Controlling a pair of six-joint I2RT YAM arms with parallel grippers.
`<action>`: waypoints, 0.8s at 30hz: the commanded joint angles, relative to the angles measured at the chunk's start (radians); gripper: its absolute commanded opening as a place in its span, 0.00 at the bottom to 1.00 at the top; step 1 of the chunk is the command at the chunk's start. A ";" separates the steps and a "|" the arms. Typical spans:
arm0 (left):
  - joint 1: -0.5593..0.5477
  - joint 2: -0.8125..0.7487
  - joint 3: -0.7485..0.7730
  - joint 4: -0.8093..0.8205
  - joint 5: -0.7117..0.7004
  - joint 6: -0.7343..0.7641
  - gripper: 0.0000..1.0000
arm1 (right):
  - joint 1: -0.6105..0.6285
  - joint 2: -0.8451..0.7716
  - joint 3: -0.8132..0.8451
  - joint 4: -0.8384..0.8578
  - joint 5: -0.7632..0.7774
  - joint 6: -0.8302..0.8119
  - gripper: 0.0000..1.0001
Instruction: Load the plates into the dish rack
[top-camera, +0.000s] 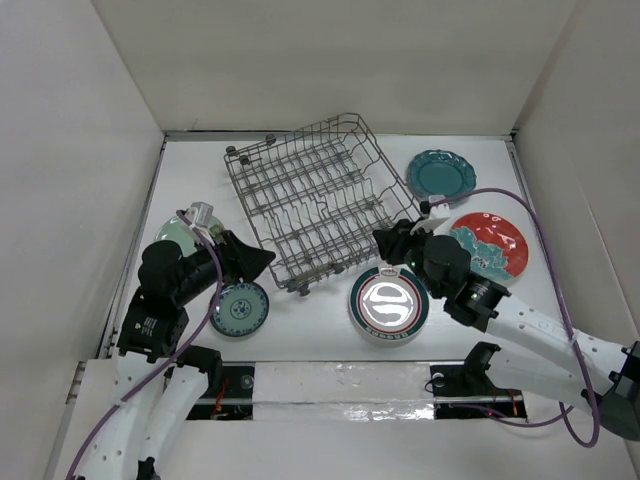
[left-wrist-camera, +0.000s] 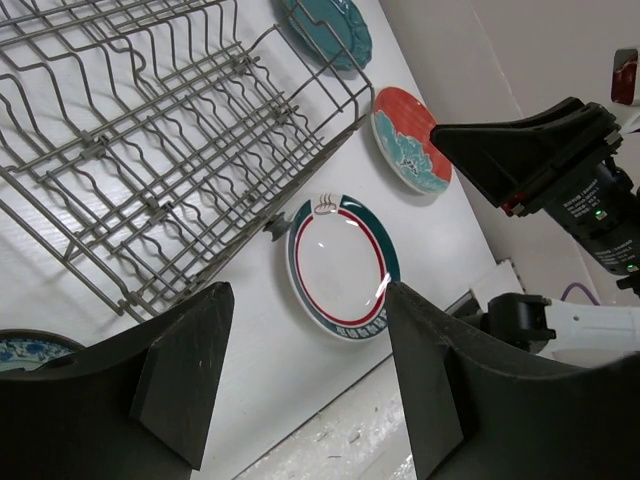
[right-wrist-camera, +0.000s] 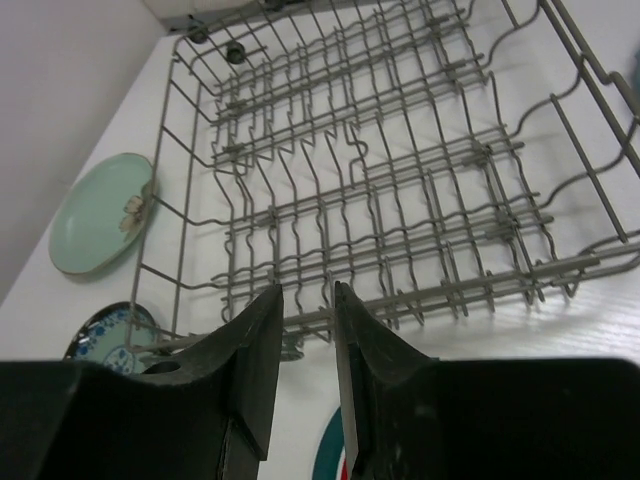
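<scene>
The grey wire dish rack (top-camera: 315, 200) stands mid-table with nothing in it; it also shows in the left wrist view (left-wrist-camera: 150, 130) and the right wrist view (right-wrist-camera: 400, 180). The scalloped teal plate (top-camera: 440, 173) and the red-and-teal floral plate (top-camera: 490, 245) lie to its right. The white ringed plate (top-camera: 389, 303) lies in front of it. The small teal-patterned plate (top-camera: 240, 308) and the pale green plate (top-camera: 178, 235) lie at the left, the green one partly under my left arm. My left gripper (top-camera: 262, 262) is about half open and empty by the rack's front left corner. My right gripper (top-camera: 383, 243) is empty, with a narrow gap, at the rack's front right corner.
White walls close in the table on three sides. A metal strip (top-camera: 340, 380) runs along the near edge between the arm bases. A purple cable (top-camera: 540, 215) loops over the floral plate. My right arm's wrist (left-wrist-camera: 560, 170) shows in the left wrist view.
</scene>
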 joint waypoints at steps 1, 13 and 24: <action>-0.006 0.008 0.055 -0.037 0.009 -0.045 0.59 | 0.008 0.018 0.019 0.175 -0.054 -0.043 0.33; -0.006 -0.083 -0.010 -0.017 0.009 -0.125 0.07 | 0.008 -0.015 -0.067 0.232 -0.123 -0.015 0.00; 0.107 0.196 -0.007 -0.003 0.009 -0.292 0.08 | -0.003 -0.051 -0.064 0.188 -0.106 -0.043 0.02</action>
